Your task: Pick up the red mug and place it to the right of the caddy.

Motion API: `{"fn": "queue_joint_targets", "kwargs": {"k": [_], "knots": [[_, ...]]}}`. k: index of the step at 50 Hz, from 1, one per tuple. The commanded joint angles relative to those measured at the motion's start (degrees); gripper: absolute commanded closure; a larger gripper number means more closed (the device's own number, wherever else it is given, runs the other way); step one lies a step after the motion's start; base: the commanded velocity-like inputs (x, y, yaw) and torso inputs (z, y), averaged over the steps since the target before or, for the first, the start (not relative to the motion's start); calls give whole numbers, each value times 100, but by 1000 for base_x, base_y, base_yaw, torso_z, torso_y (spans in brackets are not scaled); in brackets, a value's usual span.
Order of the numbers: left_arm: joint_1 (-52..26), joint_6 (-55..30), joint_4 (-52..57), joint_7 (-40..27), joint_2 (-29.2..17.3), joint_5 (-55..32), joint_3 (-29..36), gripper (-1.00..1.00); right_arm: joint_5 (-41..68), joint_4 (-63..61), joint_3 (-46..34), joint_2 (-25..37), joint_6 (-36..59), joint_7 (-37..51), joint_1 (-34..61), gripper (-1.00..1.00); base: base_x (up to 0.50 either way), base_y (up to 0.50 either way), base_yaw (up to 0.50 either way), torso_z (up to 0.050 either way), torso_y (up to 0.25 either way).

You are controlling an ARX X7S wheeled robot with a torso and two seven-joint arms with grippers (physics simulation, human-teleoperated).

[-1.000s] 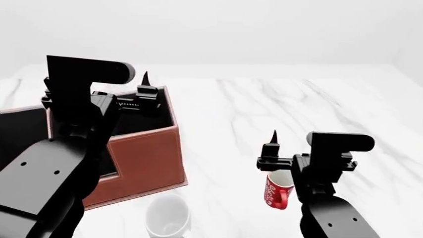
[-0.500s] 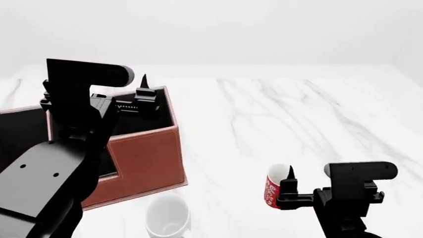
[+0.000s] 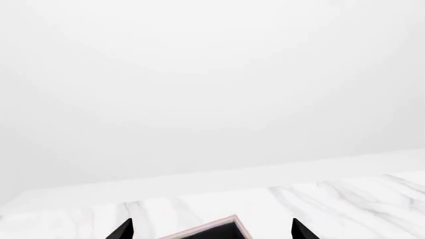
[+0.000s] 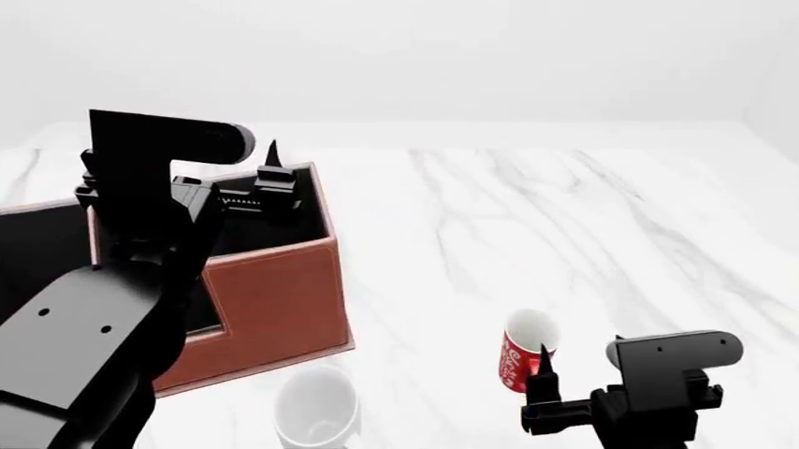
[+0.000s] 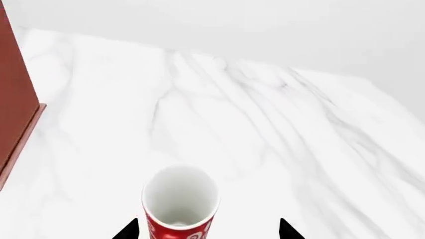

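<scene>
The red mug (image 4: 523, 354) with white markings stands upright on the marble table (image 4: 525, 215), to the right of the reddish-brown caddy (image 4: 277, 292). In the right wrist view the mug (image 5: 179, 211) shows its white inside. It sits between the fingertips (image 5: 130, 230), apart from both. My right gripper (image 5: 207, 231) is open, and in the head view it is low, just on my side of the mug (image 4: 577, 393). My left gripper (image 4: 239, 180) hangs open over the caddy's far right corner (image 3: 222, 229).
A plain white mug (image 4: 316, 408) stands in front of the caddy near the table's front edge. The caddy's side (image 5: 15, 99) shows in the right wrist view. White marble runs on behind and to the right of the red mug.
My right gripper has dropped and drawn back towards me, from over the red mug to just in front of it. The mug stays in about the same spot. The left arm has not moved.
</scene>
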Motion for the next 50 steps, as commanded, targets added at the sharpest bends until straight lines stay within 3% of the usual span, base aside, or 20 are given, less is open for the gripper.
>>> {"fn": "queue_joint_targets", "kwargs": {"k": [1, 14, 31, 50], "knots": [[-9, -5, 1, -28, -16, -31, 10, -100, 359, -417, 328, 17, 1, -158, -165, -100, 0, 0, 0, 0, 0], [-11, 3, -10, -57, -30, -65, 15, -100, 808, -974, 692, 102, 318, -204, -298, -100, 0, 0, 0, 0, 0], [-12, 14, -11, -93, -55, -111, 12, -100, 341, -160, -287, 263, 500, -45, -259, -100, 0, 0, 0, 0, 0], [-7, 11, -11, -133, -73, -168, 22, -100, 147, 539, -622, 88, 326, 22, 155, -100, 0, 0, 0, 0, 0]]}}
